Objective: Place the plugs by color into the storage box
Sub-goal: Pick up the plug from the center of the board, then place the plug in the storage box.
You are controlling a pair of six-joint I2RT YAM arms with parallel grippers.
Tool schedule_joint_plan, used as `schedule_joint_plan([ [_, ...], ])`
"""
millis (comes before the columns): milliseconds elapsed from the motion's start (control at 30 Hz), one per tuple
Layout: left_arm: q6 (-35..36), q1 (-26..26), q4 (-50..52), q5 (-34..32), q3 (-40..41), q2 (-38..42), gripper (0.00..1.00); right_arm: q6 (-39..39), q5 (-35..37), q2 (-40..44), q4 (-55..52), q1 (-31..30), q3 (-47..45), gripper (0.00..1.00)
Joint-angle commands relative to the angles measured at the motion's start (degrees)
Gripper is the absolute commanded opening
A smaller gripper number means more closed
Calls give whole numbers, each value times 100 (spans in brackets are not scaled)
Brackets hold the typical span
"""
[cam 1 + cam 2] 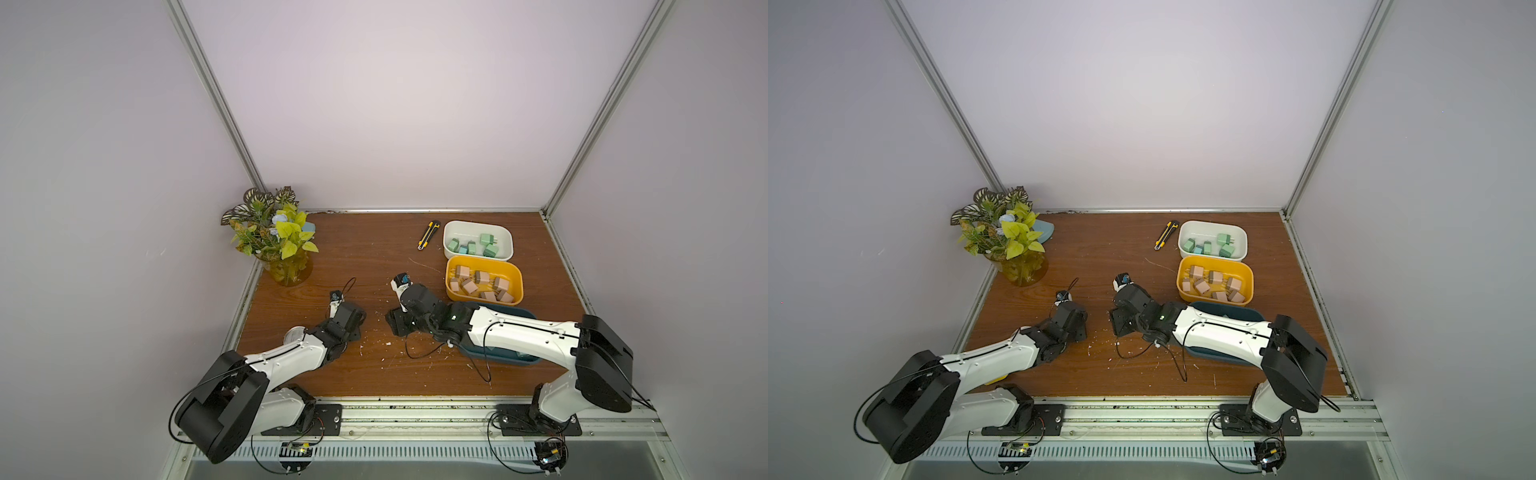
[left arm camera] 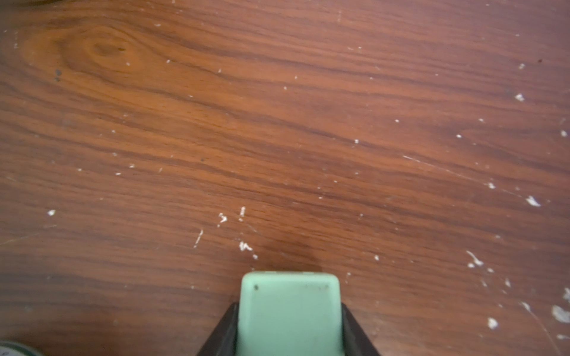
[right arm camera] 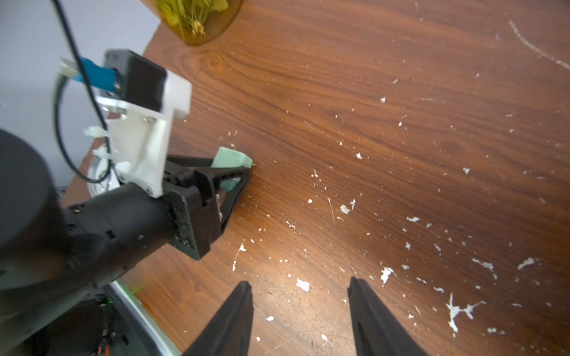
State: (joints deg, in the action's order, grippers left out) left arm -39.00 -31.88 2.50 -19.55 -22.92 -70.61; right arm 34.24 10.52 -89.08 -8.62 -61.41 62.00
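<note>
So your left hand (image 3: 234, 168) is clamped on a mint green plug (image 2: 290, 311), pinching it by two opposite sides with the black fingers (image 2: 222, 336) snug against it. In the right wrist view that's around the middle-left of the frame, right down at the wooden surface (image 1: 374, 257). I honestly can't tell whether the prongs actually touch the wood. Your right hand (image 3: 299, 285) is at the bottom centre of that same frame, jaws standing apart with nothing between them, just scuffed wood and white flecks (image 3: 385, 274). In both top views the two hands sit side by side around the middle of the surface, close but not touching. The sorted stuff is over on the right of the frame. There's a white box (image 1: 478, 227) with green plugs (image 1: 485, 239) in it and a yellow box (image 1: 484, 259) right below it holding pink plugs (image 1: 482, 276). A dark teal box (image 1: 511, 360) is lower still, mostly hidden under your right arm (image 1: 523, 336), so no idea what's in it. A yellow-black utility knife (image 1: 429, 235) lies just left of the white box, and a plant (image 1: 272, 232) in an amber vase sits at the surface's upper-left corner.
</note>
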Motion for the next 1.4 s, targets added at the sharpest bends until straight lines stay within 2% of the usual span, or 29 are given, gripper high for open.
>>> schedule_joint_plan([
  [0, 290, 49, 157, 162, -414, 71, 27, -145, 112, 256, 4, 209, -82, 55],
  [233, 481, -38, 108, 367, -1396, -396, 27, -305, -33, 612, 72, 1021, -350, 56],
  [400, 776, -381, -74, 428, -2380, -1348, 29, -331, -234, 880, 468, 1718, -600, 56],
  [500, 985, -574, -32, 530, -3206, -2101, 29, -551, -167, 918, 508, 2010, -610, 56],
  [700, 1194, -678, 132, 1209, -5236, -3443, 29, -868, -280, 938, 824, 2774, -803, 55],
  [867, 1495, -875, 686, 1316, -7252, -4625, 30, -879, -448, 910, 1159, 3412, -955, 53],
  [1067, 1651, -1114, 844, 1339, -8708, -5661, 29, -755, -444, 845, 1679, 4032, -1354, 51],
  [1167, 1638, -1128, 1046, 1442, -9454, -6140, 29, -717, -733, 687, 1589, 4333, -1288, 50],
  [1267, 1515, -1132, 809, 1510, -9696, -6419, 27, -758, -776, 721, 1609, 4458, -1363, 49],
  [1367, 1388, -1130, 285, 1918, -9776, -6693, 26, -754, -735, 868, 1729, 4608, -1611, 49],
])
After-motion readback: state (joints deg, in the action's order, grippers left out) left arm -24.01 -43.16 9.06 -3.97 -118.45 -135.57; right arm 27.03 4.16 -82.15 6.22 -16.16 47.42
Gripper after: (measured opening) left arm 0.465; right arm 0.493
